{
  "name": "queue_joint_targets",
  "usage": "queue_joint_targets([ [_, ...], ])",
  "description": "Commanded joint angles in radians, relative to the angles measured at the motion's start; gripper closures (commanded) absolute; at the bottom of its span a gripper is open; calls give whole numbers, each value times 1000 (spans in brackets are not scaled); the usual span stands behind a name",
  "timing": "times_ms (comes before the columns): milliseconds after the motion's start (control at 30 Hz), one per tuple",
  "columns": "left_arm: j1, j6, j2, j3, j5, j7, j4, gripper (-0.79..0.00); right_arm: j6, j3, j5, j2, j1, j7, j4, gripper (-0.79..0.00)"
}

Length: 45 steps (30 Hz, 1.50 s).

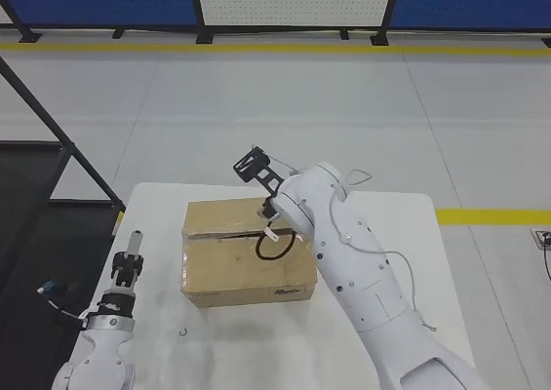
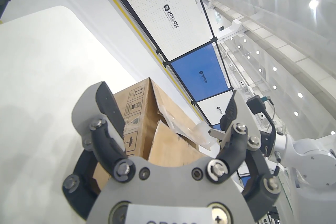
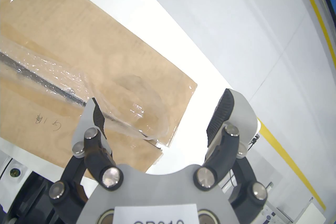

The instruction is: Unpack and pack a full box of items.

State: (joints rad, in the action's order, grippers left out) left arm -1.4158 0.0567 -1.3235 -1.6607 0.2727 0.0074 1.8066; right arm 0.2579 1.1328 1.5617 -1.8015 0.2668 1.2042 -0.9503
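Just ahead of your left end effector (image 2: pixel 169 107), framed between its spread fingers, stands the cardboard box (image 1: pixel 246 263) on the white desk (image 1: pixel 392 224). That end effector is released and grasps nothing, and it sits beside the box's short end without touching it. Your right end effector (image 3: pixel 157 114) hangs above the box's far edge, also released, its fingers wide apart and nothing between them. Directly beneath it you can see the box's top panel, with crinkled clear tape (image 3: pixel 65 78) running along the seam. A small ring (image 1: pixel 185 333) lies on the desk behind the left end effector, apart from the box.
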Motion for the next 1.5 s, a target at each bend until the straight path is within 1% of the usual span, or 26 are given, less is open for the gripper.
queue_joint_targets([
  [0, -4, 2, 0, 1, 1, 0, 2, -785, 4, -13, -20, -8, -45, 2, 69, -730],
  [33, -4, 3, 0, 1, 2, 1, 2, -785, 6, -19, -24, -11, -56, 2, 89, -671],
  [100, -7, 3, 0, 0, 2, 1, 5, -785, 1, -38, -36, -21, -89, -9, 151, -443],
  [133, -8, 3, 0, 0, 1, 1, 6, -785, 0, -44, -41, -24, -96, -13, 169, -382],
  [233, -12, 7, 0, -2, -1, 1, 9, -785, -11, -63, -56, -36, -126, -40, 242, -332],
  [300, -15, 8, 0, -5, -3, 2, 11, -785, -14, -74, -70, -45, -146, -57, 294, -314],
  [367, -18, 7, 0, -7, -3, 3, 12, -785, -16, -80, -80, -51, -163, -70, 334, -274],
  [433, -18, 8, 0, -9, -6, 6, 14, -785, -19, -83, -89, -55, -174, -80, 363, -252],
  [500, -15, 5, -1, -11, -21, 19, 17, -785, -20, -86, -97, -59, -189, -94, 395, -200],
  [633, 7, -9, -3, -1, -32, 22, 24, -785, -25, -84, -117, -63, -201, -130, 422, -6],
  [867, 106, -58, -5, 37, -71, -19, 5, -785, -54, -65, -126, -55, -188, -193, 403, 0],
  [1033, 193, -103, -8, 64, -163, -99, -49, -785, -89, -40, -123, -39, -132, -231, 316, 0],
  [1067, 214, -104, -7, 72, -159, -116, -65, -785, -91, -31, -123, -33, -109, -234, 279, 0],
  [1167, 250, -104, -8, 88, -188, -152, -97, -785, -91, -6, -118, -17, -47, -226, 182, 0],
  [1333, 304, -108, -11, 120, -185, -133, -165, -785, -100, 43, -100, 10, 69, -213, -1, 0],
  [1467, 335, -127, -12, 157, -135, -140, -216, -785, -116, 73, -77, 27, 172, -212, -158, 0],
])
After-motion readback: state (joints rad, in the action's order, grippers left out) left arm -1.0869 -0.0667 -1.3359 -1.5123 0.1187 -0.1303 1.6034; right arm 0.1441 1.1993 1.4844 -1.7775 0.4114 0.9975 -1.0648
